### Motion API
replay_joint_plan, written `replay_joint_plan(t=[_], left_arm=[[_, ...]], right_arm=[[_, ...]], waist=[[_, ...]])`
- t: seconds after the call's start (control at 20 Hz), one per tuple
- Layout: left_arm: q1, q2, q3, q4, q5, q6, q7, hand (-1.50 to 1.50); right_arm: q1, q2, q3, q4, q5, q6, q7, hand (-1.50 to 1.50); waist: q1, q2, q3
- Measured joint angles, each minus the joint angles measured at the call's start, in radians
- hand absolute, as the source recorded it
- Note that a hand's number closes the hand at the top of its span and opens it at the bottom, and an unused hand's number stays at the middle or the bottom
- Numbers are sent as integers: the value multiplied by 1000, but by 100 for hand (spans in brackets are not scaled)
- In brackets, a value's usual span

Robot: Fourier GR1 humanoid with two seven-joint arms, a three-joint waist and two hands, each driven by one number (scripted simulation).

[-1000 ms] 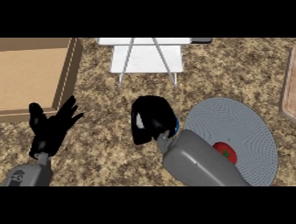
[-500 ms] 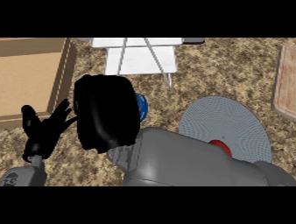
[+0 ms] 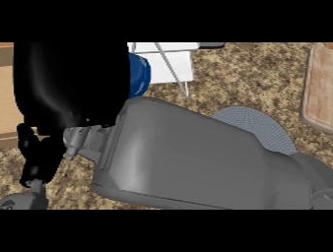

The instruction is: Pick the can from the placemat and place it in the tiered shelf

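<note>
One blue can [image 3: 140, 75] sits clasped in the right hand's [image 3: 71, 83] curled fingers.

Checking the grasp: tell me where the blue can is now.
Head view, upper left: the blue can sits in the black right hand, just left of the white tiered shelf.

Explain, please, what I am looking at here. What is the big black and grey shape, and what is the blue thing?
This single view looks steeply down from a humanoid robot's head onto a kitchen counter. The big black shape is its right hand, raised close to the camera on a grey forearm. The blue thing is a can, mostly hidden behind that hand, which appears to hold it. The left hand shows only in part at lower left. Behind stand a white shelf, a grey round placemat and a wooden board.
</note>
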Motion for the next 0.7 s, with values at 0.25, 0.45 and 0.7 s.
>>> replay_joint_plan(t=[0.25, 0.45, 0.7], left_arm=[[2, 0, 6, -13, -5, 14, 20, 0], [-4, -1, 10, -3, -6, 9, 16, 0], [6, -13, 6, -13, -14, 9, -3, 0]], right_arm=[[-123, -7, -136, 111, -2, 23, -13, 150], [-194, -25, -229, 238, 2, 28, -57, 150], [-243, -66, -314, 371, -5, 48, -132, 150]], waist=[[-5, 3, 1], [-5, 8, 1], [-2, 10, 2]])
